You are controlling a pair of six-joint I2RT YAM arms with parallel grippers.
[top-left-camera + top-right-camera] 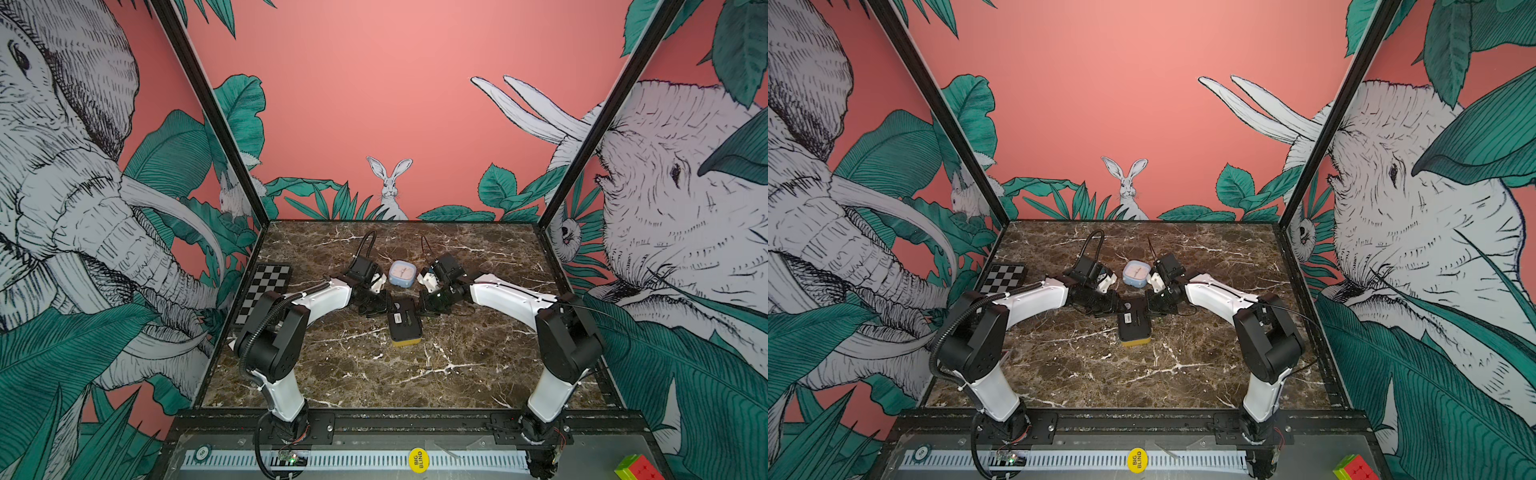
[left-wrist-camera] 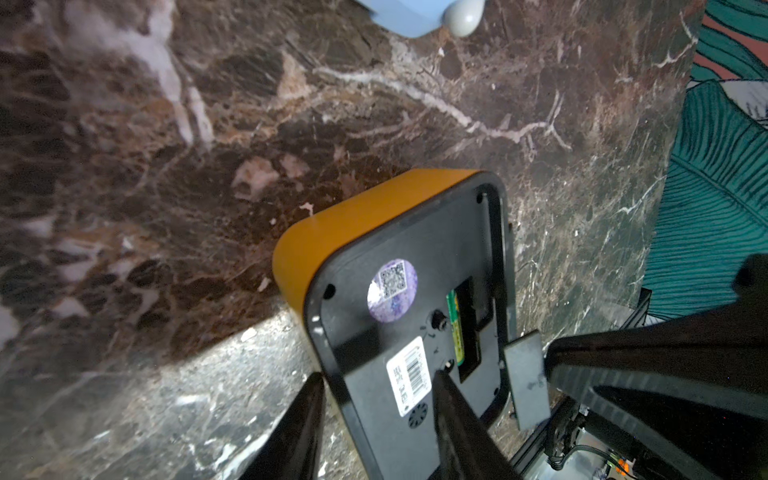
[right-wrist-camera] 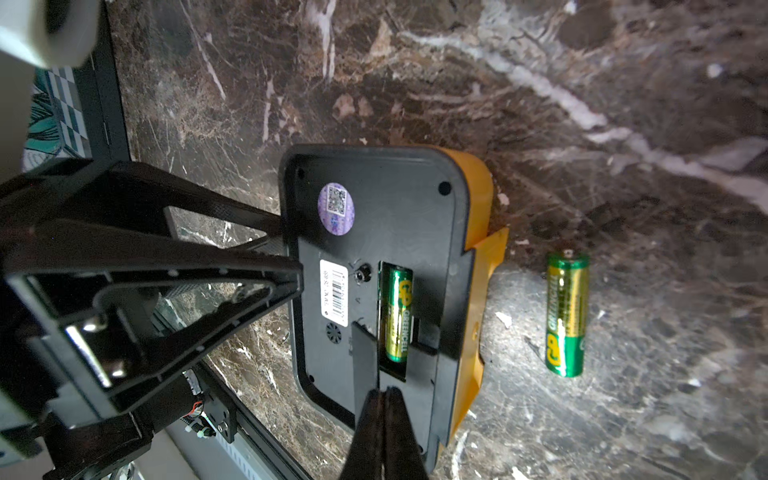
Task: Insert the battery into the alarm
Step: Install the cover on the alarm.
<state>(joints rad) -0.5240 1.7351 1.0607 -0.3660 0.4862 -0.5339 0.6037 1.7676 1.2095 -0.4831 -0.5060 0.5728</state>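
One battery [image 3: 395, 309] sits in the slot of the alarm [image 3: 386, 216] (a spare battery [image 3: 567, 311] lies beside it); left gripper [image 3: 291, 247], jaws apart, steadies it, seemingly so the closed right gripper [image 3: 384, 392] can fit the battery cover it holds.

On the marble desk [image 1: 1100, 374] a yellow-edged alarm [image 1: 1133, 330] lies black back up. The left gripper [image 1: 1116, 306] and right gripper [image 1: 1152, 304] meet at its far end from either side. Just beyond stands a pale blue clock [image 1: 1136, 274]; a checkerboard [image 1: 1003, 278] lies at the desk's left edge.
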